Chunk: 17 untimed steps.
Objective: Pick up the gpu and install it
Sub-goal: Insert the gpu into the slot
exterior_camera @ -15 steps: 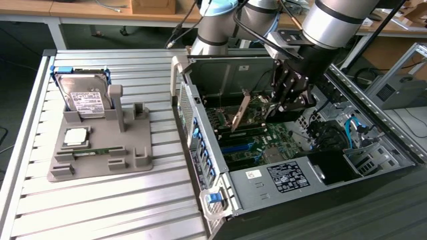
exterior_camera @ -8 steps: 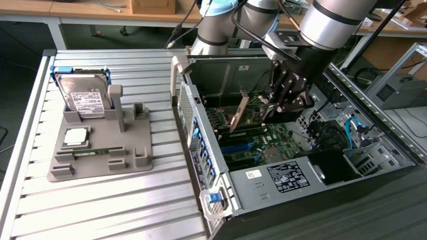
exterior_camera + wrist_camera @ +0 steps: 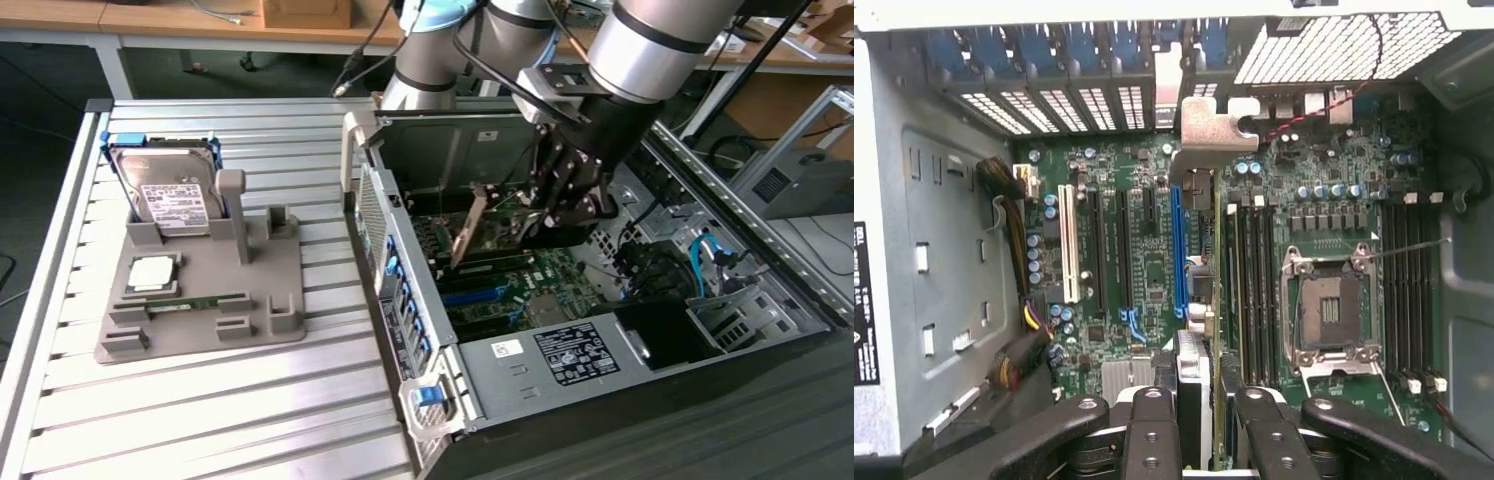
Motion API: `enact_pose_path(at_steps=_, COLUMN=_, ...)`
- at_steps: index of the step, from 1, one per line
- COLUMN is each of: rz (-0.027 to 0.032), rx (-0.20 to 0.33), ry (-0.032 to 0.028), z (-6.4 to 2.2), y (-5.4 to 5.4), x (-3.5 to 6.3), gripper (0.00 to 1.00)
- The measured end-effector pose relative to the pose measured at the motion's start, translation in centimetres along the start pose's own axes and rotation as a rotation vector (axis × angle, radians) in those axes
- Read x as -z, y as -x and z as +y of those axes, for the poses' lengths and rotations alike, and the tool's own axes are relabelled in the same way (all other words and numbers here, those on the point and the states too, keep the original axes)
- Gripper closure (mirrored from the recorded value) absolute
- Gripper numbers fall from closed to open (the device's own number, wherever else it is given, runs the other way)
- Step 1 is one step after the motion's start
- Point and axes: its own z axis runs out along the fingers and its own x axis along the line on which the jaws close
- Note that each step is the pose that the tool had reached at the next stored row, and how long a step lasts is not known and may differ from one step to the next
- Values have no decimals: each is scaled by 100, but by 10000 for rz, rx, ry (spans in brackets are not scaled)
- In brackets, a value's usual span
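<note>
The gpu (image 3: 487,232) hangs on edge inside the open computer case (image 3: 441,400), just above the green motherboard (image 3: 534,280), and my gripper (image 3: 563,210) is shut on its upper edge. In the wrist view the gpu (image 3: 1197,330) runs edge-on between my two black fingers (image 3: 1154,430). Its silver end bracket (image 3: 1206,135) sits close to the case's rear slot openings. The card lies along the blue expansion slot (image 3: 1176,250), slightly to one side of it. Whether the card's edge touches the slot I cannot tell.
A grey parts holder (image 3: 200,300) on the slatted table at the exterior view's left carries a silver hard drive (image 3: 167,195), a processor chip (image 3: 151,272) and a green memory stick (image 3: 200,300). Around the card are case walls, bundled cables (image 3: 1019,330) and the open processor socket (image 3: 1326,305).
</note>
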Motion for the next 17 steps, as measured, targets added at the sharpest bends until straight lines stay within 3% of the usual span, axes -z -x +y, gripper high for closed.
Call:
enact_pose_path(at_steps=8, rz=0, rx=0, ry=0, z=77, y=-11, x=-37, gripper=73)
enact_pose_path(at_steps=17, rz=0, rx=-1, ry=0, z=96, y=-24, x=-172, gripper=73)
